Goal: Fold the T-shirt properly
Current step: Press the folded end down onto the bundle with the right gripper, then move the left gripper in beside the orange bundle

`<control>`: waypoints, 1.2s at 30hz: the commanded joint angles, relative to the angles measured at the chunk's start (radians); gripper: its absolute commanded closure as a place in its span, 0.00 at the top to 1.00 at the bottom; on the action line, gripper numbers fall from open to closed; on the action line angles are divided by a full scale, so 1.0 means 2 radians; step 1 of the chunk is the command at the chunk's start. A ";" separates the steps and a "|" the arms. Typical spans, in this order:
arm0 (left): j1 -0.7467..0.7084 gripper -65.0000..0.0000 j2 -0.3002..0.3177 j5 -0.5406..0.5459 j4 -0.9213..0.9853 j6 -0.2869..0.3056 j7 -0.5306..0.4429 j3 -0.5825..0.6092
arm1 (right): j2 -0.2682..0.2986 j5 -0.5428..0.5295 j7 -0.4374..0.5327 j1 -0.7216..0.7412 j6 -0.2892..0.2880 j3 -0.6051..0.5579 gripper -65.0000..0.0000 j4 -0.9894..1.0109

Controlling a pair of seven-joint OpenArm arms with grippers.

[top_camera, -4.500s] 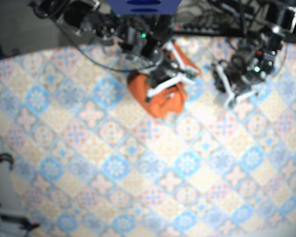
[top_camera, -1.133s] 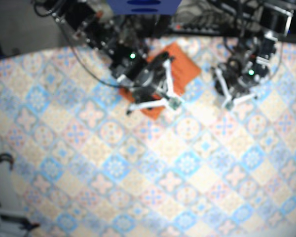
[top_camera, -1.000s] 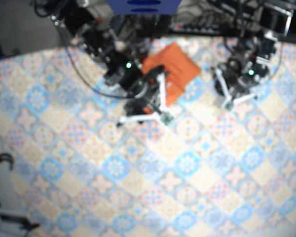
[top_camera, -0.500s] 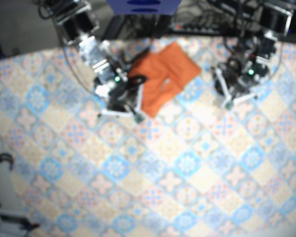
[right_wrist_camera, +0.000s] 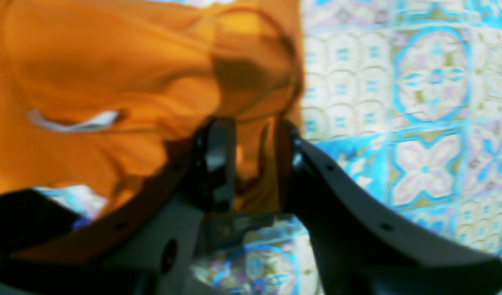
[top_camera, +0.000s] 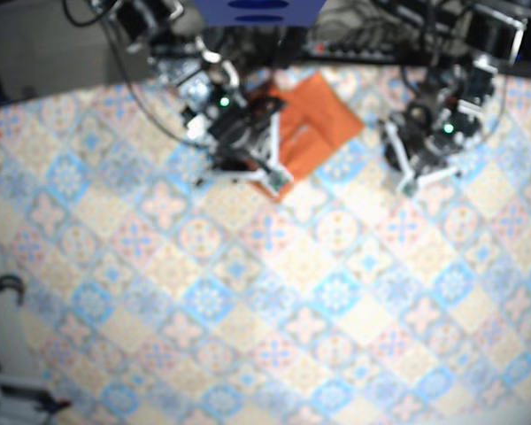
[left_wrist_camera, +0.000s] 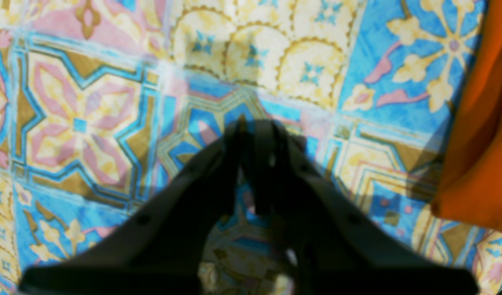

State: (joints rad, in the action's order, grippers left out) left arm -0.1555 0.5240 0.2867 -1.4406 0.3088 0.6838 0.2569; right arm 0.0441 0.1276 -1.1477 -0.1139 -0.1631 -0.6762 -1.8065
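The T-shirt [top_camera: 311, 119] lies on the tablecloth [top_camera: 248, 292] as a partly folded orange block, flat over most of its area. One edge is bunched and raised beneath your right arm. The white neck label [right_wrist_camera: 70, 121] shows in a crease of the T-shirt, so the collar end faces that arm's camera.

Your right gripper [right_wrist_camera: 253, 164] sits over the T-shirt's near corner. The jaws are part open with a ridge of orange cloth visible between them. The wrist view is blurred, but it looks like cloth simply lying behind the fingers rather than a real pinch. A grip at the hem would make sense, because an edge held there can be carried across the T-shirt to lay the next fold squarely.

Your left gripper [left_wrist_camera: 255, 131] hovers well to the other side of the T-shirt, with only a strip of orange at the margin of its view. Its jaws are pressed together on nothing. It appears to be parked there so the cloth can move without snagging it.

The fold looks unfinished to me. Watch that the pinch takes one layer of the T-shirt and not the whole stack, or the block may drag instead of folding.
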 commanded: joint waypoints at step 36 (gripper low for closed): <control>0.032 0.11 0.111 0.004 -0.089 0.058 0.005 0.226 | -0.051 0.002 0.079 0.105 -0.001 -0.031 0.27 0.222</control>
State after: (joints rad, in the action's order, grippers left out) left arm -0.0940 0.7311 0.2909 -1.6070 0.4145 0.6857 0.7078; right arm -0.0528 0.1272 -0.9882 0.0856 -0.1692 -0.7399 -1.3560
